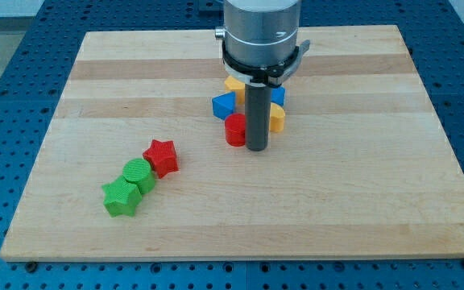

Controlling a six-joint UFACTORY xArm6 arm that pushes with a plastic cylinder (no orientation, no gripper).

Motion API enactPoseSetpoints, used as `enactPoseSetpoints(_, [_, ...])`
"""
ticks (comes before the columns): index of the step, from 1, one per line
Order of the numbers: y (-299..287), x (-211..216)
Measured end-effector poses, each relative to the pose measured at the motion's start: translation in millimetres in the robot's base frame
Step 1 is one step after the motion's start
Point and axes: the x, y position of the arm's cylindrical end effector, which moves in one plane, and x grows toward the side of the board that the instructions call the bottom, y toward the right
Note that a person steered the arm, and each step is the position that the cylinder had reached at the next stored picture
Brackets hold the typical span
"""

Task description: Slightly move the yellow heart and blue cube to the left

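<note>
My tip [256, 148] rests on the board just right of a red cylinder-like block [234, 129]. Behind the rod a cluster sits near the board's middle top. A blue block [224, 105] lies at the cluster's left. A yellow block [233, 83] sits above it, partly under the arm. Another yellow block [276, 118] shows at the rod's right, and another blue block [278, 95] above that. The rod hides parts of these, so I cannot tell which yellow one is the heart or which blue one is the cube.
A red star [161, 157], a green cylinder-like block [138, 175] and a green star [121, 197] lie touching in a diagonal row at the lower left of the wooden board [361, 201]. The board sits on a blue perforated table.
</note>
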Motion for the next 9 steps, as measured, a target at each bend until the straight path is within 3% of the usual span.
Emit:
enactPoseSetpoints(5, [76,-9])
enactPoseSetpoints(9, [76,-30])
